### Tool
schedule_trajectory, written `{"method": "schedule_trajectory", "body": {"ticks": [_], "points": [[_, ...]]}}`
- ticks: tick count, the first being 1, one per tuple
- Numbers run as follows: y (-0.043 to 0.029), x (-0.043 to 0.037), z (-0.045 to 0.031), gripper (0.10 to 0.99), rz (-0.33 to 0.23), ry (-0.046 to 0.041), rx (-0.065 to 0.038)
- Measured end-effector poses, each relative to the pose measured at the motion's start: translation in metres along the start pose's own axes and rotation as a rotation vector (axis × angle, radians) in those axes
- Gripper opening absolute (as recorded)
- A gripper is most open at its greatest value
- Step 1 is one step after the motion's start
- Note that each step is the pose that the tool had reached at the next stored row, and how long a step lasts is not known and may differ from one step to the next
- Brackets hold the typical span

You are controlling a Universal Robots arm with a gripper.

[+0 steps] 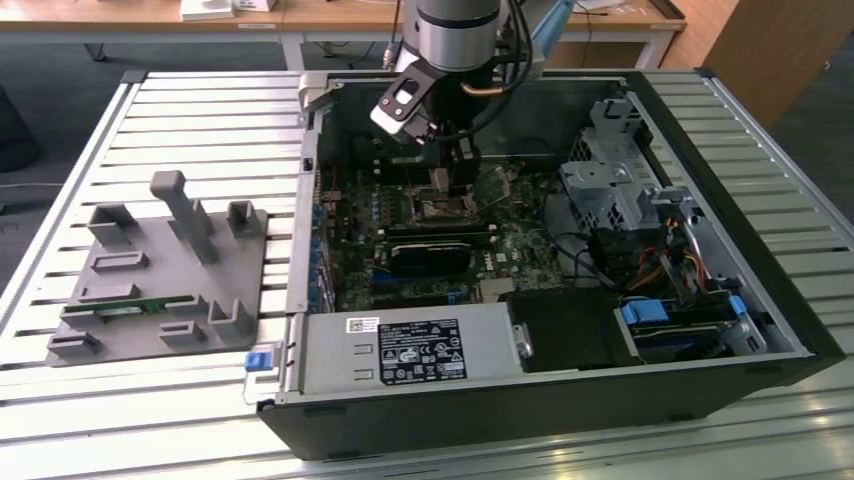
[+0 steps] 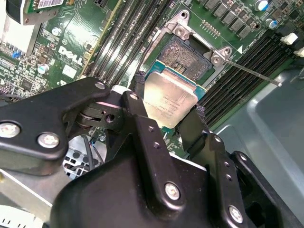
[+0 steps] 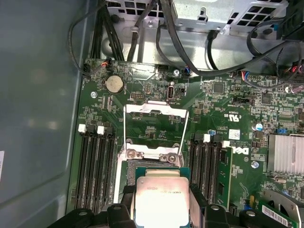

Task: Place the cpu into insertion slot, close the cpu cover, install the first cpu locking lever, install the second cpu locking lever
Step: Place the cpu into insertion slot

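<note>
Black fingers are closed on the cpu, one on each of two opposite edges. So we see the gripper gripping the chip, with its silvery-grey top turned toward the second wrist view's camera. A green rim shows along one side of the chip. We find the cpu held at the near edge of the socket, overlapping that edge; whether it touches the socket we cannot tell. The socket's field of contacts lies bare. From one of its corners a thin metal lever reaches out over the black memory slots.

In the first wrist view the cpu cover, a thin silvery frame, is swung open beyond the socket. The green motherboard shows through its open centre. Further out on that board we see a round coin cell and a finned heat sink. Bundles of dark cables run toward a metal drive cage.

In the exterior view the arm reaches down into the open computer case, which lies on its side on a slatted table. To the exterior view's left of the case, well apart from the gripper, a grey fixture block with upright pegs rests on the same table.
</note>
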State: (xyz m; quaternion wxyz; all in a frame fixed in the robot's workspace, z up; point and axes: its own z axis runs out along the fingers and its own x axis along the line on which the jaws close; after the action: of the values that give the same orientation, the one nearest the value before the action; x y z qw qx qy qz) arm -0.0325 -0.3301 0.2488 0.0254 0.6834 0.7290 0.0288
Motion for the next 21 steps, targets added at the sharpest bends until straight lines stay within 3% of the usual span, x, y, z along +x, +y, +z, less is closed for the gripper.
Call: {"method": "schedule_trajectory", "body": {"ticks": [21], "points": [[-0.0006, 0.0, 0.0079, 0.537, 0.0, -0.0025, -0.001]]}}
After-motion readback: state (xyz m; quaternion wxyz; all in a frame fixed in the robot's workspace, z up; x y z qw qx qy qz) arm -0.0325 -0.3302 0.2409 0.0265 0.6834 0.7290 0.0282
